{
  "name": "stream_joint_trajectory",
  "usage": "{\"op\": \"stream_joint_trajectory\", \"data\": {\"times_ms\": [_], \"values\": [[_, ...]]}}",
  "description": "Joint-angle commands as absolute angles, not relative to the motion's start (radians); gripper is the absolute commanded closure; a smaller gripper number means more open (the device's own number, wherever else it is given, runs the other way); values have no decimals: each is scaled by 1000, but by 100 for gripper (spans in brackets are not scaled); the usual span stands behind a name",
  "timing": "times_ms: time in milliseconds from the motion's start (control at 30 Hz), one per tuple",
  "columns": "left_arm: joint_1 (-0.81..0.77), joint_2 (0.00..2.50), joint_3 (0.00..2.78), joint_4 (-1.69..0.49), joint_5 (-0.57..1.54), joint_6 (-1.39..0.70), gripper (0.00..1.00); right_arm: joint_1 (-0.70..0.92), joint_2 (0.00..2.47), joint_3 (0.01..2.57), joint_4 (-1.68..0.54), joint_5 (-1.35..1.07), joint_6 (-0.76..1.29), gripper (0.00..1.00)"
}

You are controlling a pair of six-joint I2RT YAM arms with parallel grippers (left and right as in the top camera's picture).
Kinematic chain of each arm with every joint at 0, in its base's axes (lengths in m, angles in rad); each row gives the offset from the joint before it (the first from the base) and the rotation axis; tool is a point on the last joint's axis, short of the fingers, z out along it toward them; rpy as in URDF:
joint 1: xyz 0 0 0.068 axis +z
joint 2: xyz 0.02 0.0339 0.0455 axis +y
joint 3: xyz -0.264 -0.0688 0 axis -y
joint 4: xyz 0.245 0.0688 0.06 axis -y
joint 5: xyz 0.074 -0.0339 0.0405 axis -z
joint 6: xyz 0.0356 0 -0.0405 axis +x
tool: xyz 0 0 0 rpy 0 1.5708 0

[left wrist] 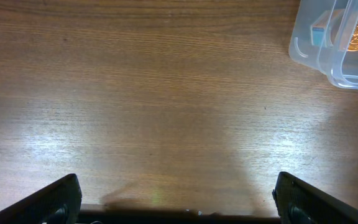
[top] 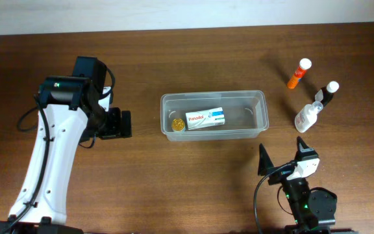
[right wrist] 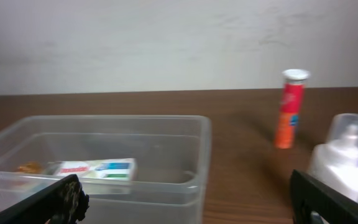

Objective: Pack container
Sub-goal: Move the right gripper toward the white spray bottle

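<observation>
Clear plastic, the container (top: 239,95) lies lengthwise at the middle of the table (top: 174,52). It holds a white box (top: 204,118) and, at its 9 o'clock end, a small gold disc (top: 176,123). Three items stand outside it, off toward 2 to 3 o'clock. An orange tube (top: 297,75) is farthest back, then a dark bottle (top: 328,94) with a white cap. A pale spray bottle (top: 306,118) is nearest the container and stands right beside the dark one, whether touching I cannot tell. The left gripper (top: 127,123) sits just off the container's 9 o'clock end, fingers spread wide over bare wood and holding nothing. The right gripper (top: 282,156) is at about 5 o'clock from the container, likewise spread wide and empty, facing the tube and bottles. Packing looks partway done, and the step in hand seems to be reaching for the next item. The right arm is better placed, with the spray bottle near its 1 o'clock. The next move likely calls for straddling that bottle's body without knocking its dark neighbour. It would then be lifted over the rim into the free 3 o'clock end.
</observation>
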State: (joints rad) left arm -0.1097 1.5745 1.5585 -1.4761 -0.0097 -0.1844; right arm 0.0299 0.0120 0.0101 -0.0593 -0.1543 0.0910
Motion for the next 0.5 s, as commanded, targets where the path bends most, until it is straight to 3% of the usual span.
{"op": "stream_joint_trajectory", "data": {"times_ms": [0, 100, 300, 467], "values": [[-107, 1561, 1551, -1476, 4, -197, 1, 39, 22, 6, -56, -297, 247, 2], [-107, 1561, 1551, -1477, 4, -197, 1, 39, 26, 6, -28, -388, 380, 2], [-107, 1561, 1551, -1477, 4, -197, 1, 39, 26, 65, 42, -537, 371, 2], [-107, 1561, 1551, -1477, 4, -197, 1, 38, 35, 290, -48, -492, 175, 2]]}}
